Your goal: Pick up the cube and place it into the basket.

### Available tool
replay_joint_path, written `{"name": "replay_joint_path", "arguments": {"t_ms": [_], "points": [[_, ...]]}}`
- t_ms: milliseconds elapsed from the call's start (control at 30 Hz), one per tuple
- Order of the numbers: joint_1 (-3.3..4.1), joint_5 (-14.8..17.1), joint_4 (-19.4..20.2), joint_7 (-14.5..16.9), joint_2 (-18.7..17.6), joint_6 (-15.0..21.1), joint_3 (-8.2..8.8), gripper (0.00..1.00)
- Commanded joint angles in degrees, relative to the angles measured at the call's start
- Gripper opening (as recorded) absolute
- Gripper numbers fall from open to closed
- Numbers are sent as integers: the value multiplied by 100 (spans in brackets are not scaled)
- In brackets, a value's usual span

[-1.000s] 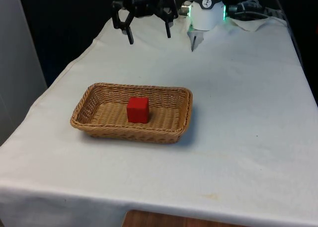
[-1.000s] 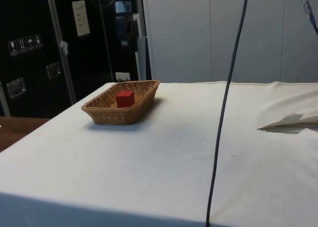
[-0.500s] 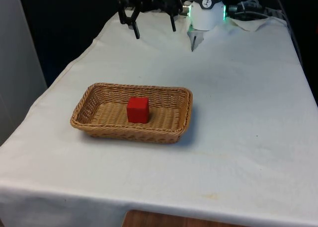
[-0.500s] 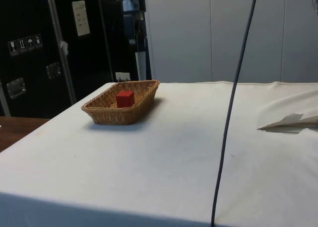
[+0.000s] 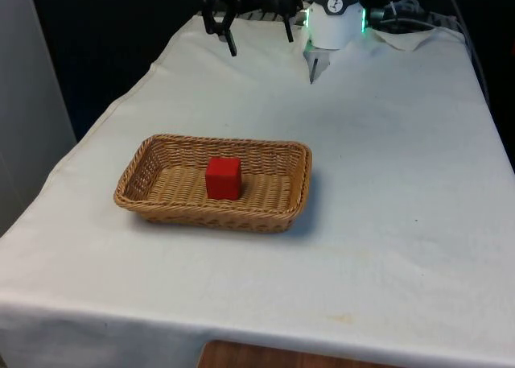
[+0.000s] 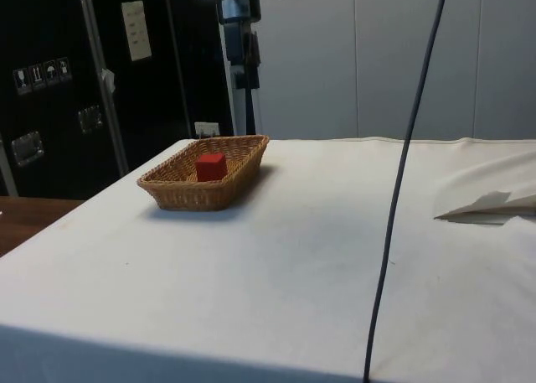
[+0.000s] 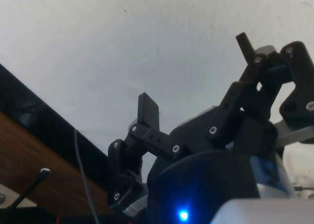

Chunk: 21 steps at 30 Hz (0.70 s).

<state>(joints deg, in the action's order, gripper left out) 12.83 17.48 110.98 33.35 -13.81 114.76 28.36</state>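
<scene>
Since the cube (image 5: 223,177) already sits in the basket (image 5: 286,217), you should keep the gripper (image 5: 259,41), fingers apart, high at upper centre.

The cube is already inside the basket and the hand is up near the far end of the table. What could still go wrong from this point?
1. The red cube lies in the wicker basket, so another grasp attempt could lift it out or push the light basket across the cloth.
2. The hand is open and empty, high above the far end; if it comes down carelessly, it might snag the wrinkled white cloth.
</scene>
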Motion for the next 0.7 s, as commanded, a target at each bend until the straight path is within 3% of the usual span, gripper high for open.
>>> {"name": "replay_joint_path", "arguments": {"t_ms": [0,133,667], "points": [[0,0,40,29,23,0,0,100],[17,-17,246,178,160,63,-11,100],[6,29,430,733,201,-11,-69,100]]}}
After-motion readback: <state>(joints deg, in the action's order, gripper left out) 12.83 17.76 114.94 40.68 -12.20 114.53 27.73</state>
